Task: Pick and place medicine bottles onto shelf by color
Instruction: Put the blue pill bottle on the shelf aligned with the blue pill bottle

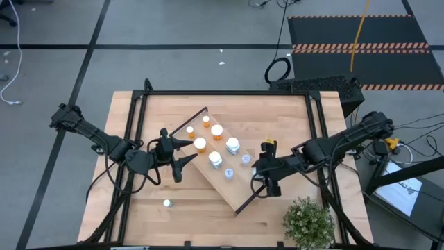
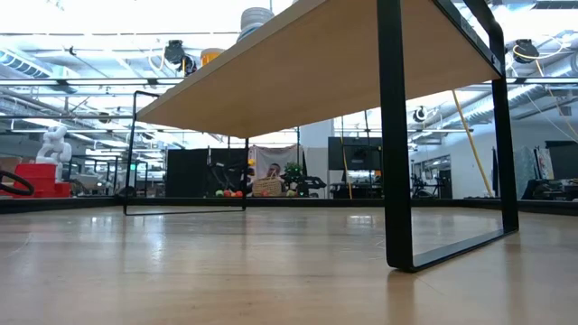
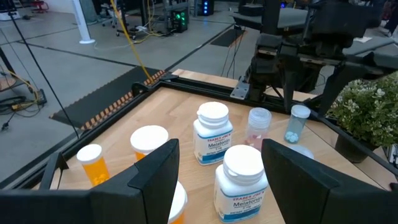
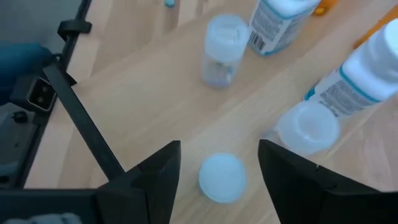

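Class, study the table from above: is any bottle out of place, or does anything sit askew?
One small white-capped bottle stands alone on the tabletop near the front left, apart from the bottles grouped on the shelf. The shelf itself lies diagonally across the table rather than square to its edges.

I see the shelf [image 1: 239,186] lying diagonally across the middle of the surface [image 1: 277,118], with the medicine bottles [image 1: 216,160] standing on it in two loose rows. My left pincer [image 1: 182,151] sits just beside the shelf's left edge, my right pincer [image 1: 262,175] above its right side (a small bottle [image 4: 222,177] directly between the fingers). One stray bottle [image 1: 167,203] stands alone near the surface's front left; a potted plant [image 1: 309,222] occupies the front right corner.
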Available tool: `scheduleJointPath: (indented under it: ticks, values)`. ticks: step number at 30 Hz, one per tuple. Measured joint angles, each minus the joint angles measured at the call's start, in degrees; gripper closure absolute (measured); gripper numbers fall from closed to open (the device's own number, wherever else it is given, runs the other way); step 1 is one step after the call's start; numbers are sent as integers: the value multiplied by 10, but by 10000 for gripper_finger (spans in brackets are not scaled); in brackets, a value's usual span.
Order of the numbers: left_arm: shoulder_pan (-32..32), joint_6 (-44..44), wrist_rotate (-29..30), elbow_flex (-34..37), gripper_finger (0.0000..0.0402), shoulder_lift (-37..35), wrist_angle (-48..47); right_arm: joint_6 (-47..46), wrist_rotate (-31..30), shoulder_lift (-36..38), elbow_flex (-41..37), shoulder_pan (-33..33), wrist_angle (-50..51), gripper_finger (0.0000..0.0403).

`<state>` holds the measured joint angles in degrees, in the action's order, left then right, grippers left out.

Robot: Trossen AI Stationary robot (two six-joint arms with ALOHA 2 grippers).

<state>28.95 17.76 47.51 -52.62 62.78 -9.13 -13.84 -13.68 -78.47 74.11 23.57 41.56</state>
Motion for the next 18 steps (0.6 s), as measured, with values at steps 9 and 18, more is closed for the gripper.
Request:
scheduleJointPath:
  ticks: [9, 18]
  values:
    - [7, 0, 0, 0, 172, 0, 0, -5, -3, 49, 0, 4, -14, 191]
    - [81, -39, 0, -1, 172, -2, -2, -18, -46, 107, -27, 54, -28, 191]
